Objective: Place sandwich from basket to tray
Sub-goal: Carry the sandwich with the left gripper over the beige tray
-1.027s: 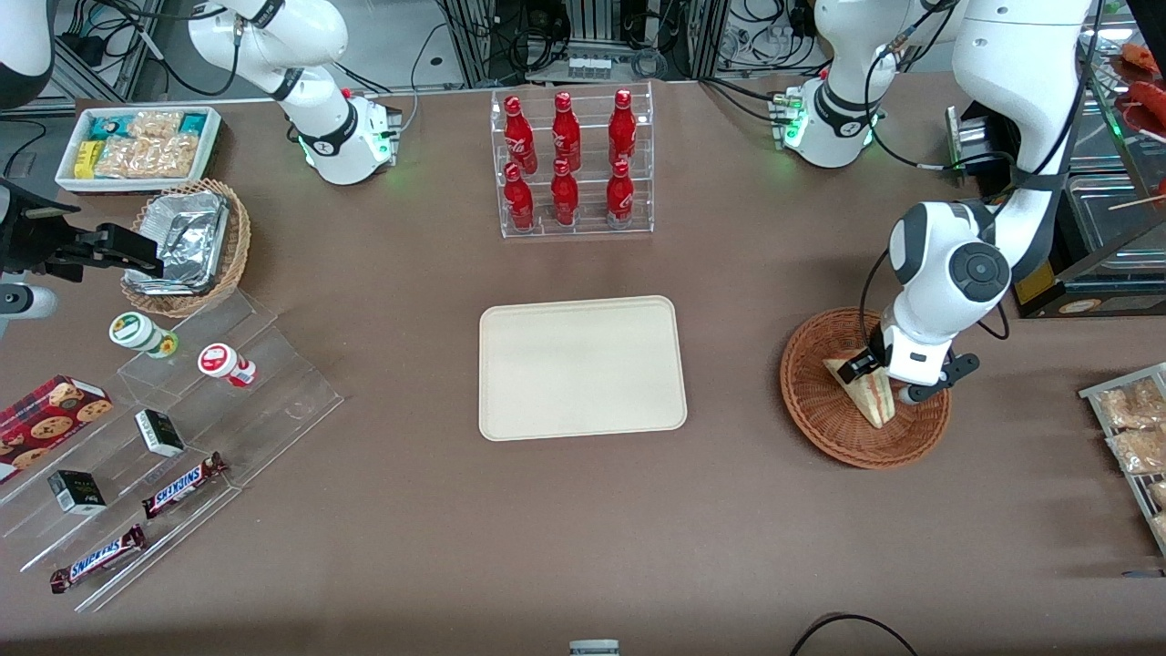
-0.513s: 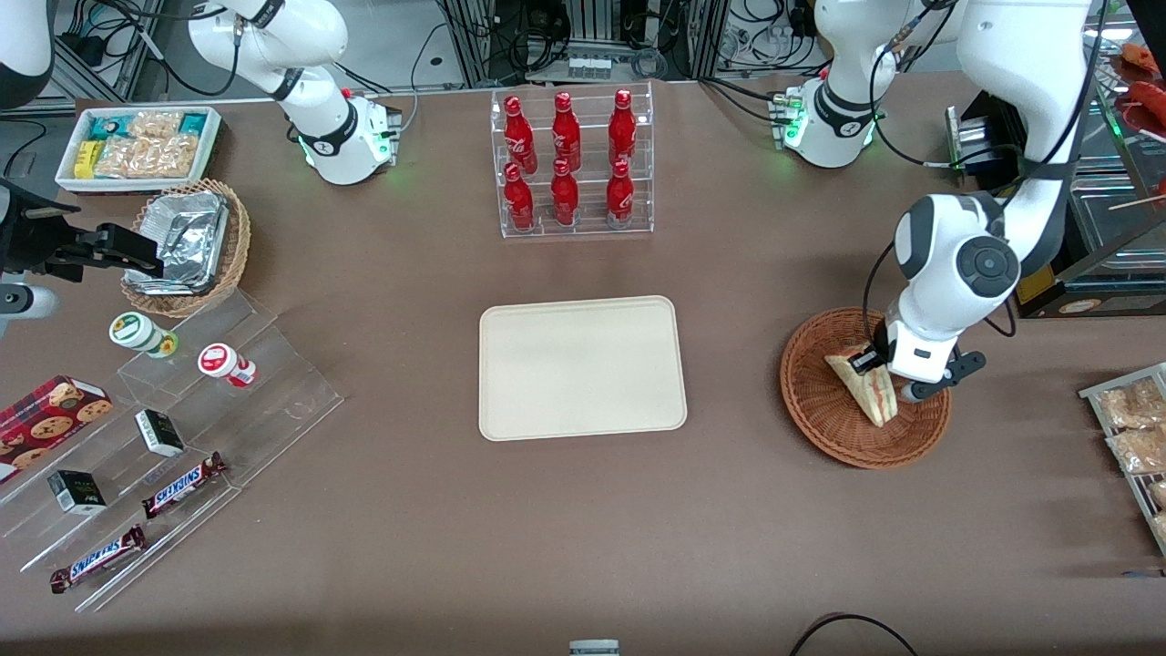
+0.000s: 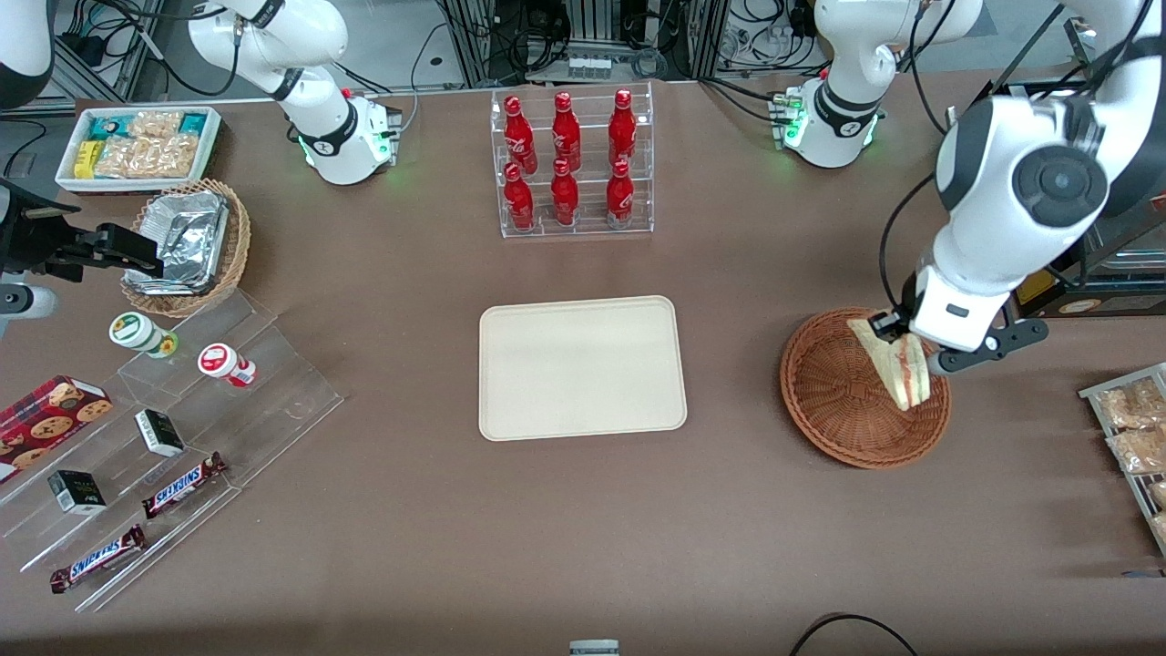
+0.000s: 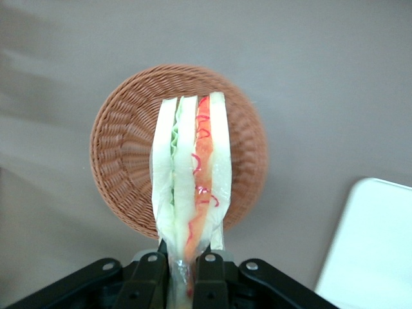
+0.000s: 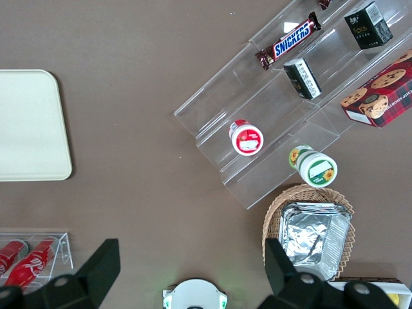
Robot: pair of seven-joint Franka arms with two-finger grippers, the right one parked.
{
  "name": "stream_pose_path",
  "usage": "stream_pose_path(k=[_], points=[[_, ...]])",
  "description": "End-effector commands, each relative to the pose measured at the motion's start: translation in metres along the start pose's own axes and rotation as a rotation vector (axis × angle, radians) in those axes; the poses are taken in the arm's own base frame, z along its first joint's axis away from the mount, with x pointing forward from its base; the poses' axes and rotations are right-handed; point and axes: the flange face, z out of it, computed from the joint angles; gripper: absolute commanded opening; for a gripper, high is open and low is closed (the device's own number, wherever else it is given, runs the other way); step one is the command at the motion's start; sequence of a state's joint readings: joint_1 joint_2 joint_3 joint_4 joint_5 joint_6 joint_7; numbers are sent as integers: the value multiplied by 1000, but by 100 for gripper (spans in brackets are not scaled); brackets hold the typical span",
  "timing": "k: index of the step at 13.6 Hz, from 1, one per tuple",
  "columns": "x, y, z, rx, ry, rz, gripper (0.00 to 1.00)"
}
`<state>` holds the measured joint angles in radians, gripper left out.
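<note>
The triangular white-bread sandwich (image 4: 190, 183) shows red and green filling; the black two-finger gripper (image 4: 183, 270) clamps it above the round reddish-brown wicker basket (image 4: 125, 161).

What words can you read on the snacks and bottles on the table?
"SNICKERS" on the two chocolate bars on the clear stepped shelf.
"Face", roughly, on a small dark box; not certain.
Red bottles: white script, too small to read.
Cookie box, two round cups: print too small.
The sandwich, held in the pincer above the basket, shows no words.
</note>
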<state>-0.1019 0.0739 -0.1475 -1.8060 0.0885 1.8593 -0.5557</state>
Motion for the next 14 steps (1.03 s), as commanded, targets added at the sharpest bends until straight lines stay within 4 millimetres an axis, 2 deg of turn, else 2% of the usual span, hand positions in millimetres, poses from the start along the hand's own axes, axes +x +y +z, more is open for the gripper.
stream_pose_path(k=[1,4,5,7,9,10,14], points=[[-1,57,-13,-33,-32,76,0],[-20,131,-1,-105,-82,168,0],[-27,159,9,-113,-98,202,0],[-54,215,31,-108,-125,236,0],[-66,250,57,-114,-158,266,0],[-83,275,65,-118,-162,300,0],[-130,337,110,-152,-155,345,0]])
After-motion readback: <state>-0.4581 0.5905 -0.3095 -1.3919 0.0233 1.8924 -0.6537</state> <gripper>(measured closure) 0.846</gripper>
